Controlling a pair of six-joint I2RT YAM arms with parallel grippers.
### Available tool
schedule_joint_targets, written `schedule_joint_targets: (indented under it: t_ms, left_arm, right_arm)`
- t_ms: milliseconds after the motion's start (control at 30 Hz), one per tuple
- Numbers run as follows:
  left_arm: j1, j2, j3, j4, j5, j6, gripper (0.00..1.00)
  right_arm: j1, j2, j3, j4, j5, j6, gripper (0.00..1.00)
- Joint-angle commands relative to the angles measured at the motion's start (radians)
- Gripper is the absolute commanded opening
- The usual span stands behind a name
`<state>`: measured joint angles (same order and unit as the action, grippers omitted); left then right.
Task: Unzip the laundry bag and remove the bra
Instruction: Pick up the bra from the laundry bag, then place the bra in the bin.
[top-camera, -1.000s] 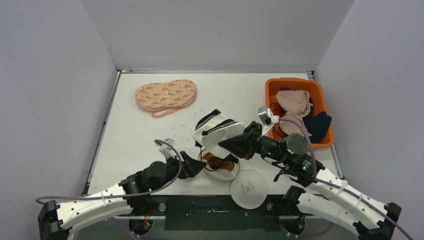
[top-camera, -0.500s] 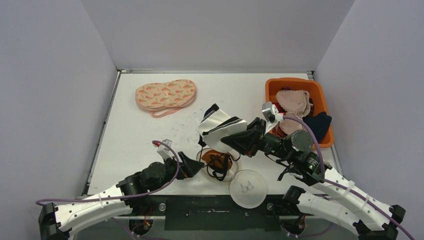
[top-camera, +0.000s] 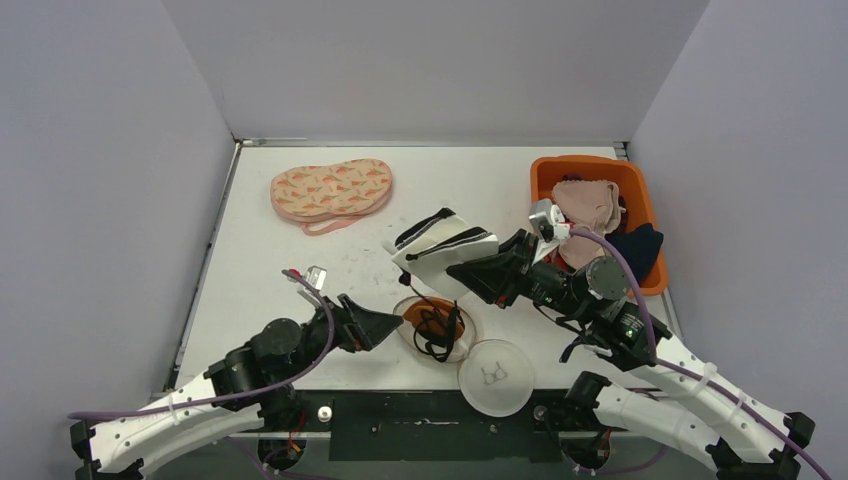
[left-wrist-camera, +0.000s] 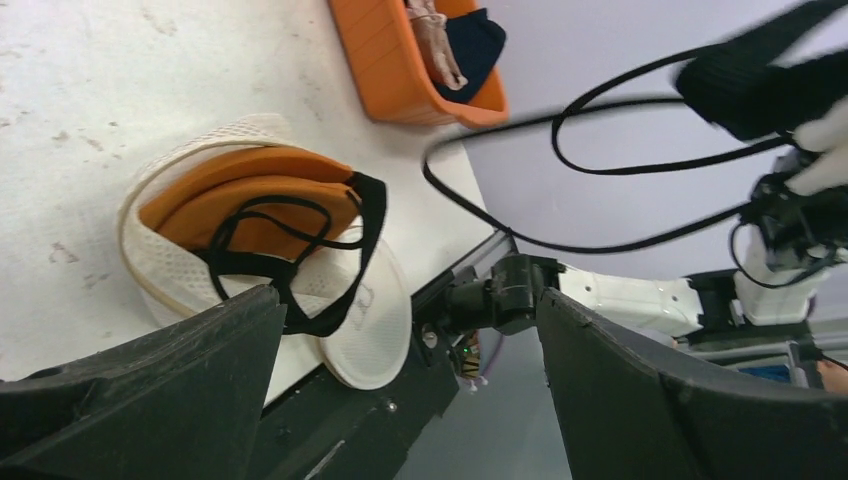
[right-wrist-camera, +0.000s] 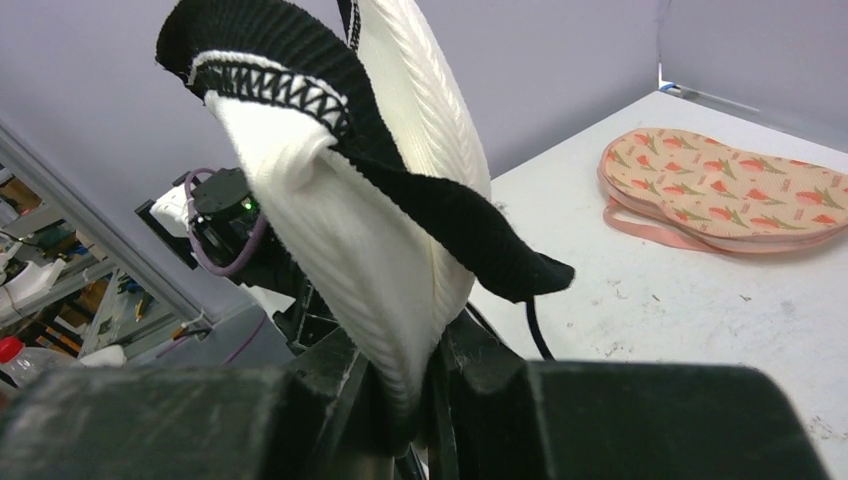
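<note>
The laundry bag lies unzipped near the front edge of the table, and its round lid rests just beside it. So the zip looks done, and the removal is well under way. The right gripper is clamped tight on a white-and-black bra and holds it up in the air, clear of the bag and beyond it. What looks like a black-strapped orange bra sits in the mesh shell, so by the look of it one piece remains to come out, and the lifted one has yet to be set down. The left gripper hovers beside the bag with its fingers spread wide, holding nothing.

Compared with a second ago, the lifted bra is in about the same place, still held up just beyond the bag. The left arm has moved higher, still beside the bag.
</note>
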<state>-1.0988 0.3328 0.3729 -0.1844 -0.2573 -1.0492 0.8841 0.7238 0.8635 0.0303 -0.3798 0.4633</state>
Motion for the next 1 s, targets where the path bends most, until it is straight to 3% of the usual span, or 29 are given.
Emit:
schedule_joint_targets:
  t_ms: [0,200,400,733,833,967]
  left_arm:
    - [-0.001,0.001,0.091,0.022,0.084,0.052,0.96]
    - [-0.001,0.011,0.158,0.046,0.14,0.126,0.96]
    - [0.0,-0.083,0.132,0.051,0.053,0.153,0.96]
    - [0.0,-0.187,0.087,-0.037,-0.167,0.126,0.96]
    - [0.0,-0.2,0.055,-0.02,-0.203,0.1,0.97]
    - [0.0,-0.185,0.018,0.014,-0.235,0.069,0.98]
  right_arm:
    - [-0.005,-0.002,-0.015,0.028,0.042,-0.003,0.05]
    - [-0.005,-0.004,-0.043,0.016,0.134,0.0,0.05]
    - [-0.005,-0.042,-0.006,-0.133,0.302,-0.064,0.05]
    - [-0.005,-0.017,0.193,-0.473,0.909,-0.129,0.05]
    - [-0.005,0.046,0.247,-0.486,1.085,-0.132,0.05]
    - [-0.014,0.107,0.279,-0.344,1.249,-0.175,0.05]
